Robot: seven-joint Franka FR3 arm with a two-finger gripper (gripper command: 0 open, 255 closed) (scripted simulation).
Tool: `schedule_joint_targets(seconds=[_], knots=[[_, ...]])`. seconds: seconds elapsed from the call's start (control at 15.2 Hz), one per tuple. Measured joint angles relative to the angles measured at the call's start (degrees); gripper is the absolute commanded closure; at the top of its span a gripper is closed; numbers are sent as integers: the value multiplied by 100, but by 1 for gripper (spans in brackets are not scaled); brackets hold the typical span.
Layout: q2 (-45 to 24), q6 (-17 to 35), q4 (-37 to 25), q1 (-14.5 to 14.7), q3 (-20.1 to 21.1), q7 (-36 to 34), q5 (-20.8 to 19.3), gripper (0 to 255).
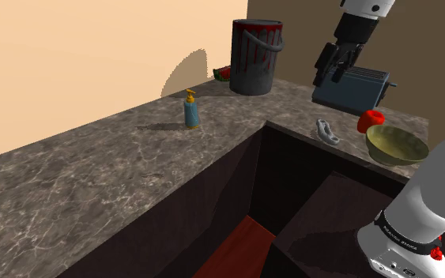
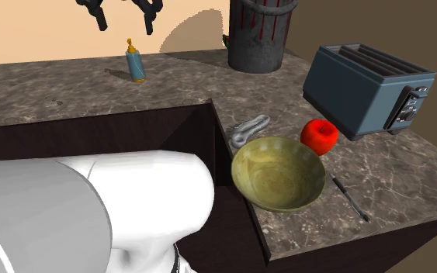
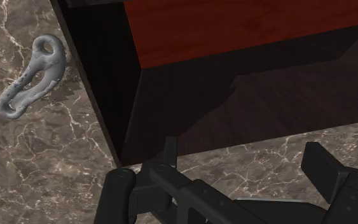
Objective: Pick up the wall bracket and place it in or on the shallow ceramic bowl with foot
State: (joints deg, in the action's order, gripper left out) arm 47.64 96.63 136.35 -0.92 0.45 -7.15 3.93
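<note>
The wall bracket (image 1: pixel 329 132) is a small grey looped piece lying flat on the dark marble counter (image 1: pixel 94 174), close to the edge of a dark recess. It also shows as the grey bracket (image 2: pixel 249 129) and bracket (image 3: pixel 31 77). Just beside it stands the shallow olive-green bowl (image 1: pixel 397 145), the bowl (image 2: pixel 279 172) holding nothing. My black gripper (image 1: pixel 331 75) hangs high above the counter, open and holding nothing. In the second exterior view the gripper (image 2: pixel 125 17) is at the top edge. In the wrist view the gripper (image 3: pixel 247 162) points at the recess, with the bracket off to one side.
A red fruit (image 2: pixel 318 136) sits between bowl and blue-grey toaster (image 2: pixel 368 89). A dark bucket (image 1: pixel 254 57) with red drips, a watermelon slice (image 1: pixel 222 74) and a small blue bottle (image 1: pixel 190 109) stand further back. A thin dark tool (image 2: pixel 350 198) lies by the bowl. The recess (image 1: pixel 292 197) drops beside the bracket.
</note>
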Motion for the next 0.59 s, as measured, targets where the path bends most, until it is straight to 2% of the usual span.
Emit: schedule_joint_targets(seconds=[0.2, 0.59], knots=[[-24, 134, 151, -52, -85, 73, -60, 0], [-286, 763, 704, -336, -563, 473, -386, 0]])
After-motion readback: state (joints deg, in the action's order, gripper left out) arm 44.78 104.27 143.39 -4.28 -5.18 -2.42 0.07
